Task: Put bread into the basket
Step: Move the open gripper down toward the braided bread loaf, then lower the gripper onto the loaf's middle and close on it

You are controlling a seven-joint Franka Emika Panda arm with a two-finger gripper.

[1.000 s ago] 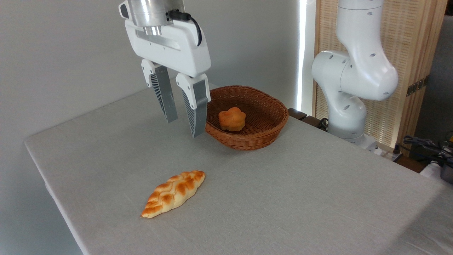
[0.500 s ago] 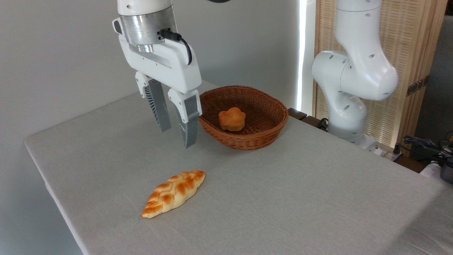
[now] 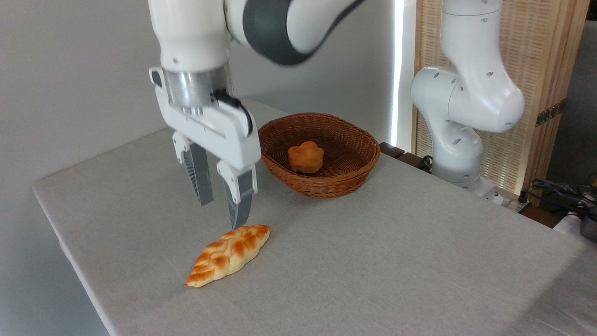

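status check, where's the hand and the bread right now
Hand open, empty, hovering above the far end of the bread. Bread flat on the table, not in the basket. Small bun in the basket; path looks clear.

A grey cloth-covered table (image 3: 373,261) fills most of the frame. Just above centre sits a small orange flower-shaped bun (image 3: 305,157). At the upper right stands a slatted wooden screen (image 3: 545,70) with a strip of bright light (image 3: 397,70) beside it, and dark cables (image 3: 557,189) lie at the right edge.
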